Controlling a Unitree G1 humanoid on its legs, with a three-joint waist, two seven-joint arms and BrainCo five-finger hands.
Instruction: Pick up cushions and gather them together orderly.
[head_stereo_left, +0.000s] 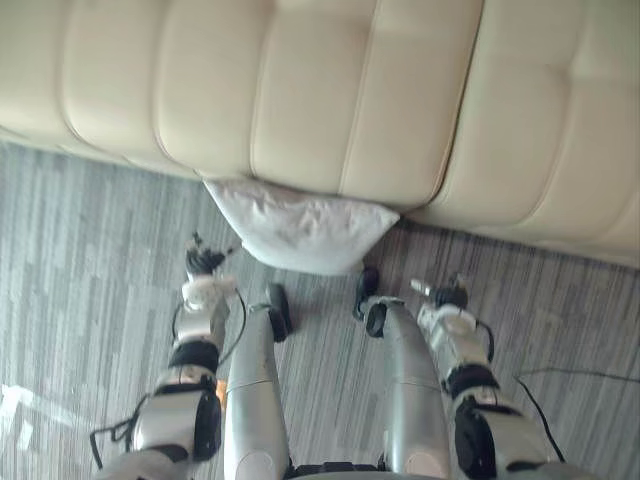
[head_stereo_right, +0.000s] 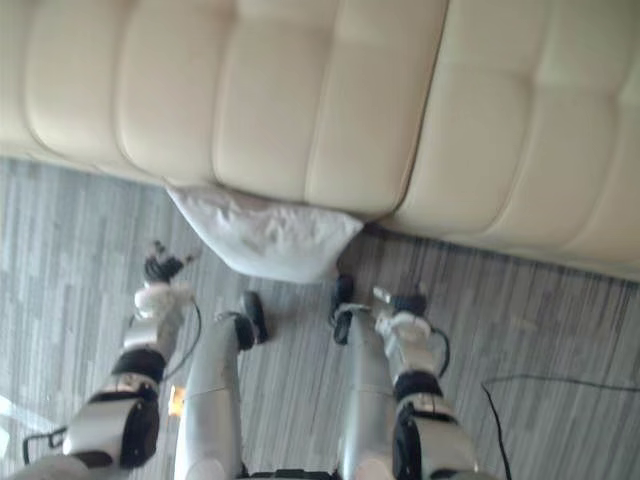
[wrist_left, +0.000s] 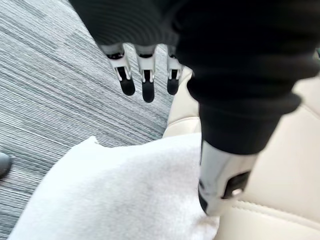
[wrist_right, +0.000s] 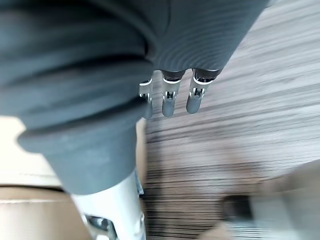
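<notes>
Grey striped carpet (head_stereo_left: 90, 230) bears a white fabric cushion (head_stereo_left: 300, 225) between the straight, empty fingers of left hand (head_stereo_left: 205, 262) and right hand (head_stereo_left: 445, 297), seemingly awaiting lifting.

Grey, finely streaked carpet floor (head_stereo_left: 85, 250). A cream leather sofa with padded, stitched panels (head_stereo_left: 320, 90) stands on it and spans the whole far side. One white, wrinkled fabric cushion (head_stereo_left: 300, 228) stands on the floor, leaning against the sofa. Its upper edge touches the sofa's front, near the seam between two sofa sections.
</notes>
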